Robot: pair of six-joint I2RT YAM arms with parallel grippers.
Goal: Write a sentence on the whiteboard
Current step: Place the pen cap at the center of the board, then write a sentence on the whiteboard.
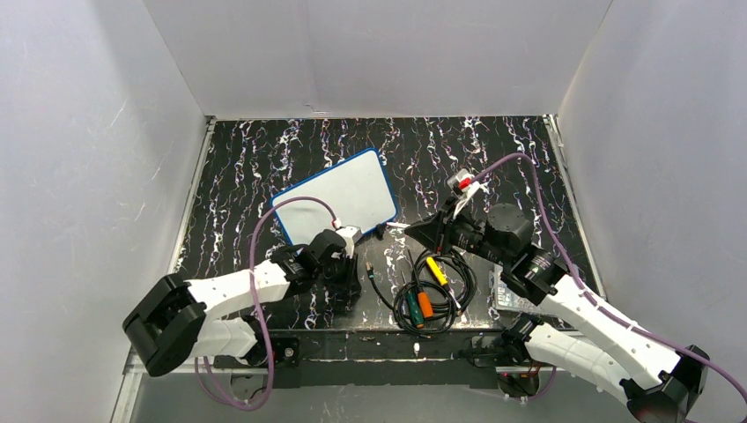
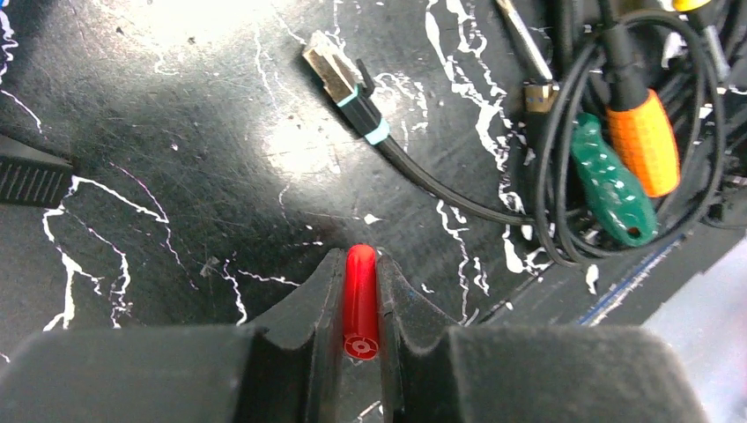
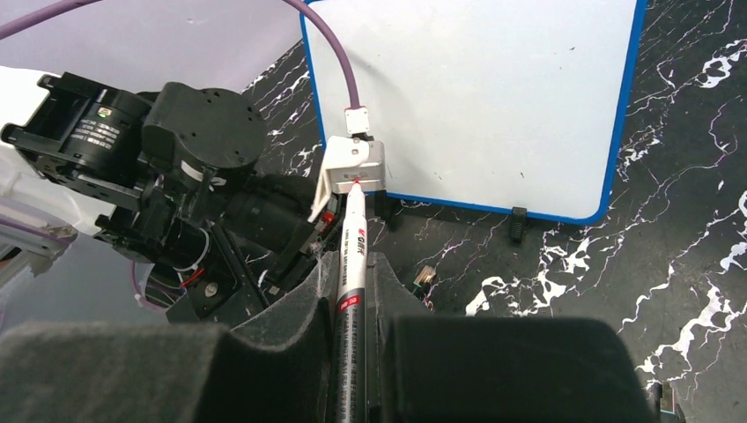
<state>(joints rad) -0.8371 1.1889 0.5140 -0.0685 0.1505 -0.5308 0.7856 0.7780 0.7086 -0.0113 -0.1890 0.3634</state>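
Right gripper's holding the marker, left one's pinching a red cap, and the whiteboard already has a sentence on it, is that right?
Not quite: the whiteboard is blank, as the right wrist view shows. The right gripper does hold the marker and the left gripper does pinch a red cap.

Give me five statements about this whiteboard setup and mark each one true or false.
1. The whiteboard bears no red writing. True.
2. The left gripper is empty. False: it is shut on a small red cap.
3. The right gripper holds a white-barrelled marker. True.
4. The green-handled tool and the orange-handled tool lie on the whiteboard. False: they lie on the table, within a coiled black cable.
5. The whiteboard has a red rim. False: its rim is blue.
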